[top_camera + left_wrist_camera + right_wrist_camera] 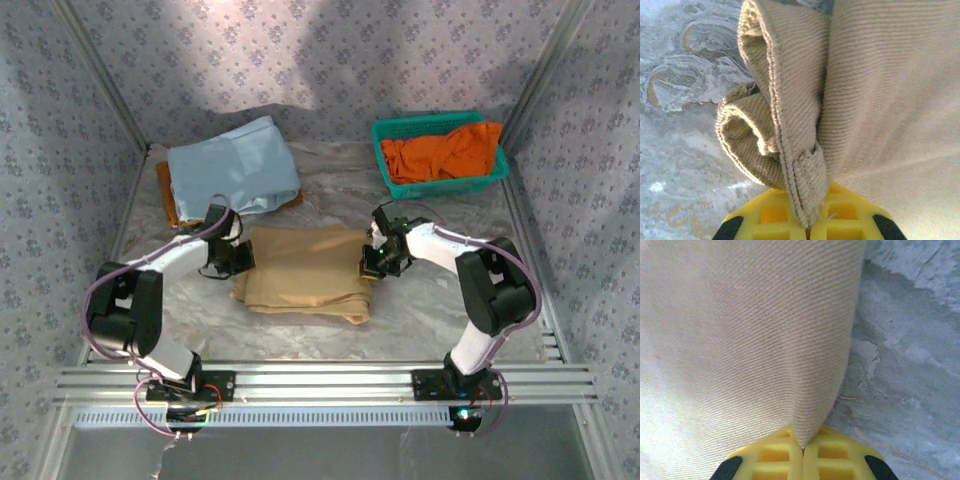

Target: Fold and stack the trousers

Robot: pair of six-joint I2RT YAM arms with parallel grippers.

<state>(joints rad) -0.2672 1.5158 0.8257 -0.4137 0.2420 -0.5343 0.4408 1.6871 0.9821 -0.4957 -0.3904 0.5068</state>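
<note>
The tan trousers [305,273] lie folded in the middle of the marble-patterned table. My left gripper [238,258] is shut on their left edge. In the left wrist view a hemmed fold of the trousers [795,150] is pinched between the yellow pads [765,215]. My right gripper [372,262] is shut on their right edge. In the right wrist view a smooth fold of the trousers [810,405] runs down into the closed yellow pads [835,455].
A light blue folded cloth [232,165] lies at the back left over an orange-brown piece. A green basket [380,135] at the back right holds a bright orange garment [445,152]. Patterned walls enclose the table.
</note>
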